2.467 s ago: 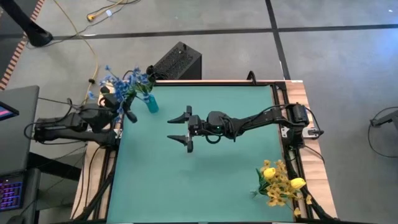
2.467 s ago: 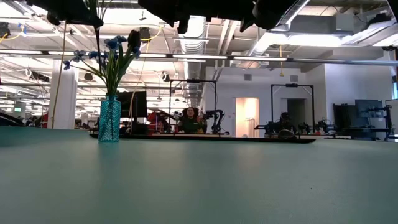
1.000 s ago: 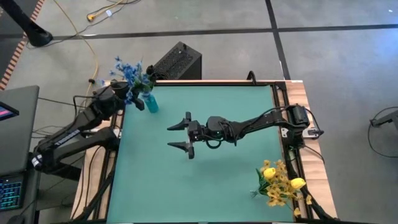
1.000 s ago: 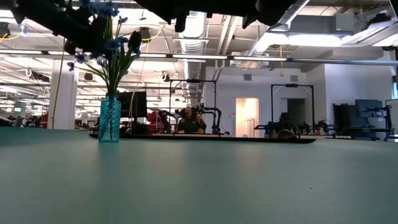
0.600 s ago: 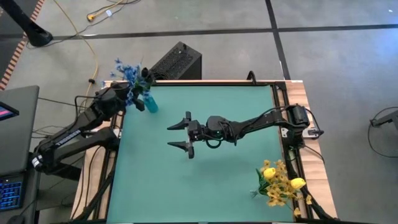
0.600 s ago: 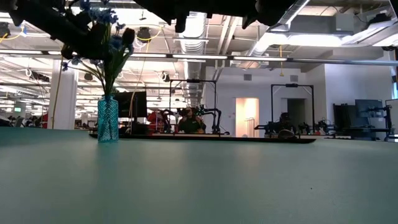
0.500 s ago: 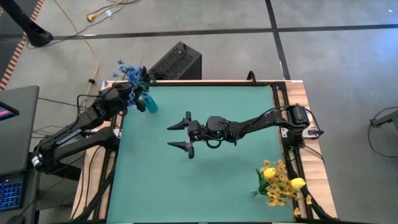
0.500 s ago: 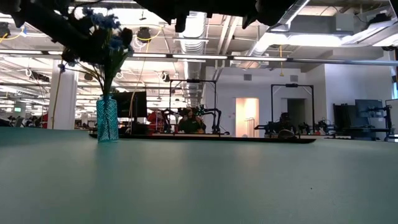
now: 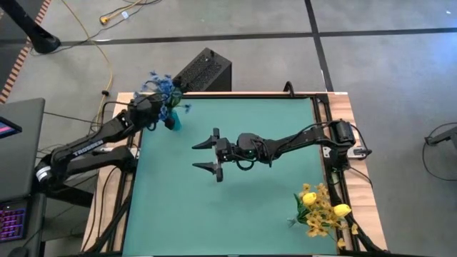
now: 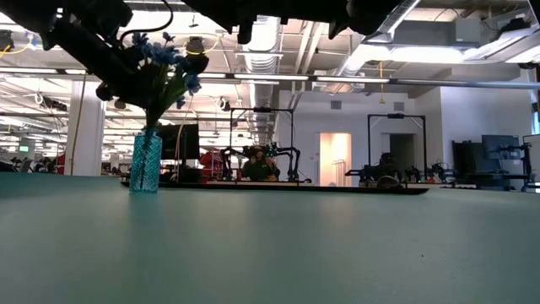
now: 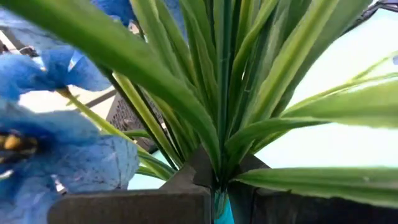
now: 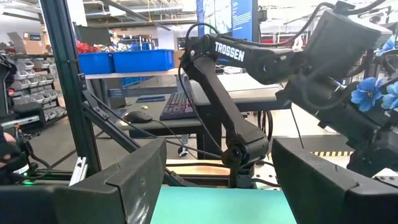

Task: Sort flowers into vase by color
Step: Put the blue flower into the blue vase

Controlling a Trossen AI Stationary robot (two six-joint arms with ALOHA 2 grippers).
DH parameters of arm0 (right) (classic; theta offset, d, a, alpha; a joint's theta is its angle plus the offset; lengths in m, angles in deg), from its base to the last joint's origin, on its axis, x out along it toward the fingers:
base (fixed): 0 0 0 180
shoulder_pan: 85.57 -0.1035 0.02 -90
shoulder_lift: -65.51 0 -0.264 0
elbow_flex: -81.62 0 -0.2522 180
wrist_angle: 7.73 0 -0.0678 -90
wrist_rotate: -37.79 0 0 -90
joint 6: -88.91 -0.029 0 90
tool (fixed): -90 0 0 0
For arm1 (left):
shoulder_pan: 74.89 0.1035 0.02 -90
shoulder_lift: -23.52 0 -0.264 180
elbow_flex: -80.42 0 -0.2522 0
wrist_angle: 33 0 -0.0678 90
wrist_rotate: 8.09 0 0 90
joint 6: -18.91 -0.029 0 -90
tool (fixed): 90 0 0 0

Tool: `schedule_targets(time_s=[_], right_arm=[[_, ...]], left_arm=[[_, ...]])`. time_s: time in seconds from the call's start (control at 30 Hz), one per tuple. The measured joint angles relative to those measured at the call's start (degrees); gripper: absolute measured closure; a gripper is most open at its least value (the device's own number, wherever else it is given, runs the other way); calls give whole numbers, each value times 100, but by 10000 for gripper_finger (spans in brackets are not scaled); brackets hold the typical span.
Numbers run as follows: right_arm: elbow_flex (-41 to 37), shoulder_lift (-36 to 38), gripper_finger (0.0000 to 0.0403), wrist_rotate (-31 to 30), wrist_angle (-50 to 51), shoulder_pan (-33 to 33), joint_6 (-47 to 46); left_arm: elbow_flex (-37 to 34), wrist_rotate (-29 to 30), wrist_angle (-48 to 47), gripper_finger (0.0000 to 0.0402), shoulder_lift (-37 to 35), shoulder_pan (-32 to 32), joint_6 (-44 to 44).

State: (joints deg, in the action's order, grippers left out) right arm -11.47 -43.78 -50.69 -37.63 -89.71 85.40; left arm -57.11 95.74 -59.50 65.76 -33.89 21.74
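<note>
From above, the blue vase (image 9: 172, 121) stands at the far left corner of the green table (image 9: 235, 200), and the left gripper (image 9: 158, 107) is right over it, jaws pinched shut on the blue flowers (image 9: 168, 89) whose stems run down into the vase. Out toward mid-table from the vase hangs the right gripper (image 9: 208, 154), fingers spread wide and holding nothing. Only this view catches the yellow flowers (image 9: 320, 208), bunched at the table's edge on the corner diagonally opposite the vase; whatever holds them is hidden under the blooms. Down at table height, the vase (image 10: 145, 162) shows what the overhead shot cannot: a cut diamond pattern in clear teal glass, upright on the mat, with thin green stems fanning up to small blue blossoms (image 10: 165, 52) and one dark bud (image 10: 197, 62) beside them. The left arm (image 10: 89, 42) crosses above the vase as a dark shape against the ceiling lights. The left wrist camera is buried in the bunch: long green leaves (image 11: 205, 81) across the frame, big soft blue petals (image 11: 74, 155) to one side, dark fingers (image 11: 186, 186) closed around the stems just above the vase's teal rim (image 11: 222, 208). The right wrist camera looks past its own wide-apart fingers (image 12: 124, 180) toward the vase corner, where the left arm (image 12: 298, 61) stands with blue blossoms (image 12: 373, 93) at its far end.
</note>
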Motion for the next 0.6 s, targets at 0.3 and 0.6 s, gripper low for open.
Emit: schedule_targets(time_s=[0.3, 0.6], right_arm=[[0, 0, 85, 0, 2, 0, 0], [0, 0, 85, 0, 1, 0, -93]], left_arm=[[0, 122, -279, 397, -107, 0, 2], [0, 1, -343, 397, -103, -2, 71]])
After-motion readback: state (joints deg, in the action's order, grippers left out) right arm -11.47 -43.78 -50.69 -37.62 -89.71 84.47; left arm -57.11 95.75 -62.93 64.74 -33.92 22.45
